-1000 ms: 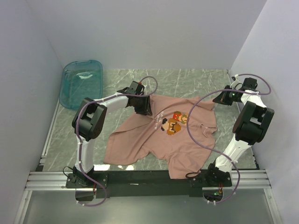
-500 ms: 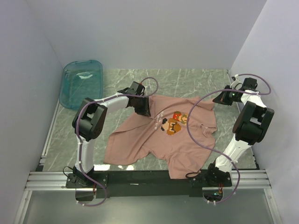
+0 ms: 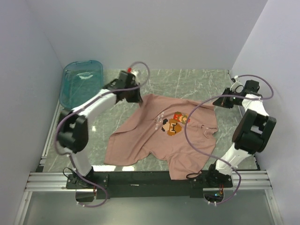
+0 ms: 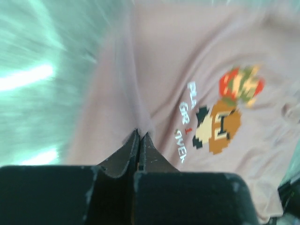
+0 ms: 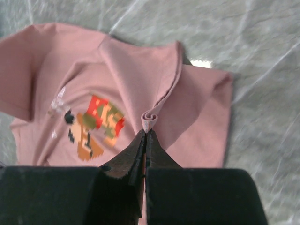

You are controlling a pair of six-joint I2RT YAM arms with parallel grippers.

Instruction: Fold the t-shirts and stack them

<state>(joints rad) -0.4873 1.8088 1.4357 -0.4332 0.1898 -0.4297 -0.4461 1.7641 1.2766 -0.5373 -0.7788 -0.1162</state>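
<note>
A dusty-pink t-shirt [image 3: 161, 138] with a pixel-art chest print [image 3: 174, 123] lies crumpled on the marble table. My left gripper [image 3: 136, 97] is shut on a fold of the t-shirt [image 4: 140, 70] at its far left edge, the cloth pinched between the tips [image 4: 140, 134]. My right gripper [image 3: 219, 101] is shut on a rolled hem of the t-shirt [image 5: 140, 79] at its far right corner; the hem curls out just past the tips [image 5: 146, 132]. Both pinched edges are pulled up off the table.
A translucent teal bin [image 3: 80, 83] stands at the back left corner. White walls close in the table on three sides. The aluminium rail [image 3: 150, 180] with both arm bases runs along the near edge. A cable [image 3: 197, 133] loops over the shirt's right side.
My left gripper has shut on the shirt's far left edge and pulled it up. The right gripper has shifted slightly, still gripping.
</note>
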